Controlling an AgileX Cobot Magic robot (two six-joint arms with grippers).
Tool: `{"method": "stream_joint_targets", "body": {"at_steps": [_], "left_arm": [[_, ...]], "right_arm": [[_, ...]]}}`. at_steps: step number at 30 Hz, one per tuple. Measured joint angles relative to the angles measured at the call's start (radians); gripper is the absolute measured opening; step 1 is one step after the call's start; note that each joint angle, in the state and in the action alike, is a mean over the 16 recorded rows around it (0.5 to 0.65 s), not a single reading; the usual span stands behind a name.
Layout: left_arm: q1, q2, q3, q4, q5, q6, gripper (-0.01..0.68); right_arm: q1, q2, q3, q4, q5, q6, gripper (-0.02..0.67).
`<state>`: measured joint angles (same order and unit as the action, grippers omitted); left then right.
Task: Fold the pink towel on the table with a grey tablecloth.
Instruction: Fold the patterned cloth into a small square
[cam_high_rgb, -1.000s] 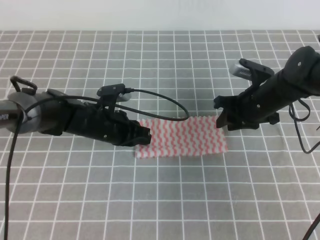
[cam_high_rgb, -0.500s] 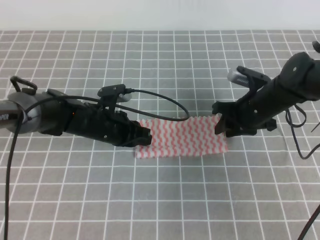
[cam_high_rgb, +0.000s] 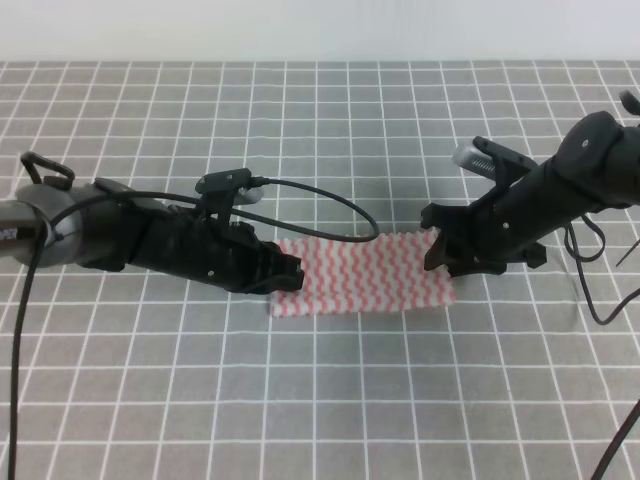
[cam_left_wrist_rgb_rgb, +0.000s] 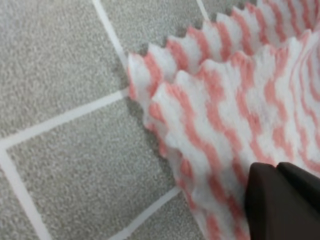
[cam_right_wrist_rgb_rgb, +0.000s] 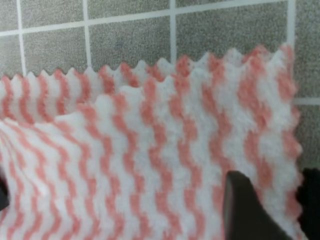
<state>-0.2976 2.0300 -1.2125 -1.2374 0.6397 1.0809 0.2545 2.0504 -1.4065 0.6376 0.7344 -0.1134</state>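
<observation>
The pink towel (cam_high_rgb: 365, 275), white with wavy pink stripes, lies as a doubled strip in the middle of the table with a grey tablecloth (cam_high_rgb: 300, 400). My left gripper (cam_high_rgb: 292, 272) is at its left end. In the left wrist view the dark fingers (cam_left_wrist_rgb_rgb: 280, 200) sit pressed together on the towel (cam_left_wrist_rgb_rgb: 225, 100), whose two layers show over the cloth (cam_left_wrist_rgb_rgb: 60, 75). My right gripper (cam_high_rgb: 436, 250) is at the towel's far right corner. In the right wrist view its fingers (cam_right_wrist_rgb_rgb: 242, 210) stand apart, and the towel's right edge (cam_right_wrist_rgb_rgb: 280, 165) lies between them.
A black cable (cam_high_rgb: 330, 200) arcs from the left arm over the cloth to the towel's far edge. Another cable (cam_high_rgb: 600, 290) hangs by the right arm. The grid cloth (cam_right_wrist_rgb_rgb: 130, 45) stretches beyond the towel on every side.
My right gripper has moved left and down onto the towel's far right corner. The left arm and the towel have stayed in place.
</observation>
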Motion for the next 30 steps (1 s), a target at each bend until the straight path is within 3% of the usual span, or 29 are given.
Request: {"method": "stream_joint_targets", "body": {"at_steps": [7, 20, 30], "left_arm": [[0.000, 0.000, 0.000, 0.000, 0.001, 0.000, 0.000], [0.000, 0.002, 0.000, 0.002, 0.006, 0.000, 0.000], [0.000, 0.001, 0.000, 0.005, 0.010, 0.000, 0.000]], "right_arm": [[0.000, 0.013, 0.000, 0.012, 0.010, -0.001, 0.175], [0.000, 0.013, -0.010, 0.017, 0.026, -0.001, 0.013], [0.002, -0.008, -0.060, 0.039, 0.056, -0.012, -0.014]]}}
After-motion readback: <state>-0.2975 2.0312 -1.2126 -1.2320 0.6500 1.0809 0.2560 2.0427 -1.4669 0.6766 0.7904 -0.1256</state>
